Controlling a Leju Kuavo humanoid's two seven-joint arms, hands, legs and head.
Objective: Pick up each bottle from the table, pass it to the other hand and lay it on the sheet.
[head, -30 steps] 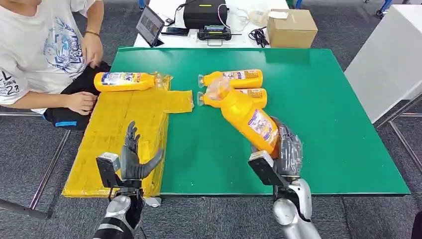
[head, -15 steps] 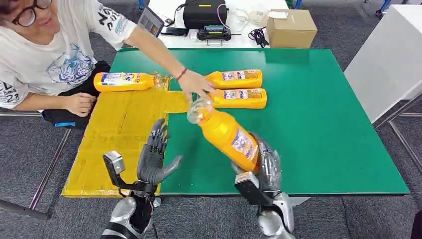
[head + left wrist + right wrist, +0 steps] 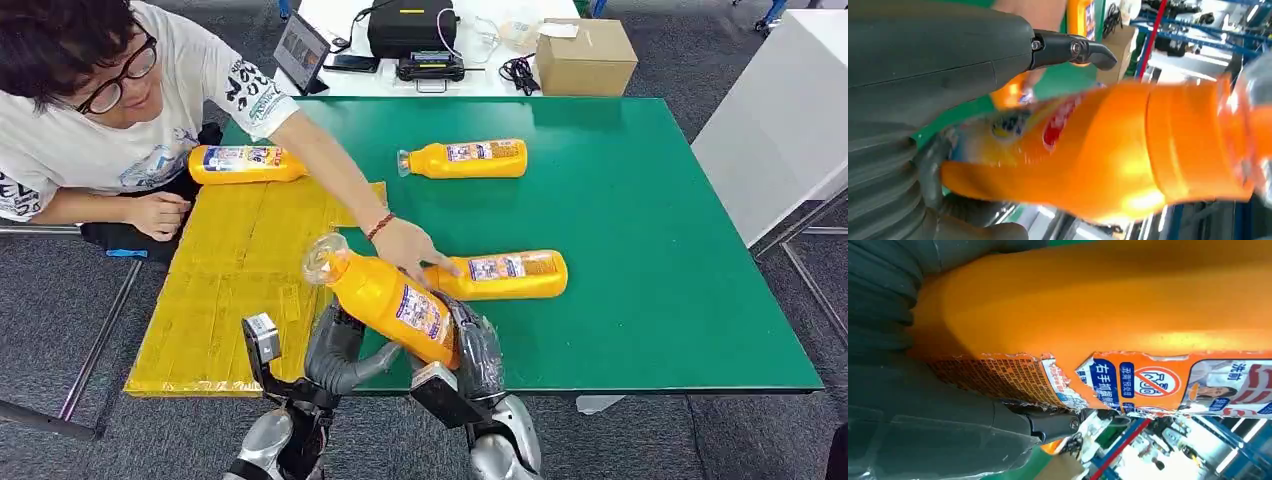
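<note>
My right hand [image 3: 478, 356] grips the base of an orange bottle [image 3: 390, 297] and holds it tilted above the table's front edge, its clear cap toward the yellow sheet [image 3: 235, 275]. The right wrist view has the right hand [image 3: 923, 415] wrapped around the bottle [image 3: 1098, 305]. My left hand [image 3: 335, 350] sits just under the bottle's middle with its fingers apart. Seen from the left wrist, the bottle [image 3: 1108, 160] lies between the upper finger and the thumb below, with a gap at the finger. One bottle [image 3: 245, 163] lies at the sheet's far end.
A person leans in from the left; their hand [image 3: 415, 248] rests on a bottle [image 3: 510, 274] lying near my hands. Another bottle [image 3: 470, 158] lies farther back on the green table [image 3: 640, 200]. A cardboard box [image 3: 585, 55] and electronics sit on the white table behind.
My right hand has carried the bottle leftward to my left hand, which rose and moved right beneath it. The person has dragged one bottle from the back pair toward the front edge.
</note>
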